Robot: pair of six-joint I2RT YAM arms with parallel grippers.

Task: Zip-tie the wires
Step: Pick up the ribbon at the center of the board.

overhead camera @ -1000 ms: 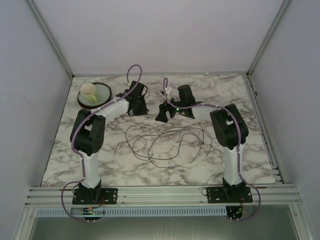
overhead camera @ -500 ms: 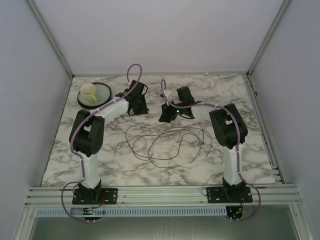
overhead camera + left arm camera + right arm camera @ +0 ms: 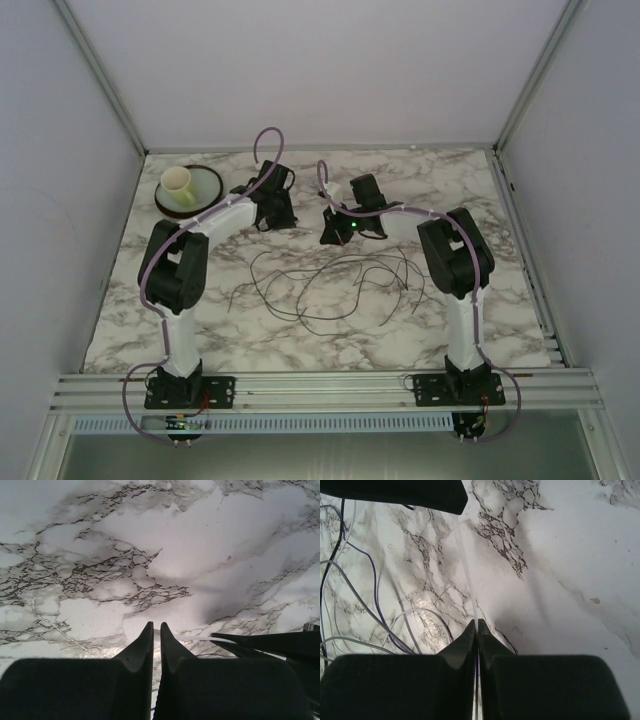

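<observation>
– Black fingers of the right end effector (image 3: pixel 477 622) are pressed together on a thin clear plastic strip (image 3: pixel 468 575), which I take for the zip tie. It runs out past the tips and away under the other arm.
– And the left end effector (image 3: pixel 156 626)?
– Closed too, its tips almost touching, with that same strip leaving them sideways toward the right one. Each seems to pinch one end, low over the white-and-grey marble table (image 3: pixel 500 290).
– Why hold it like that?
– My guess is that a strip stretched between two grips can be steered as one piece and slid under or around a bundle. The thin dark wires (image 3: pixel 330 275) lie in loose loops and curls on the table, just on the near side of the right end effector. Neither grip holds any, and nothing binds them yet.
– What differs from a second ago?
– The right end effector stood wide open then. Now it has shut on the strip and shifted slightly. The left arm and the wires look unmoved.
</observation>
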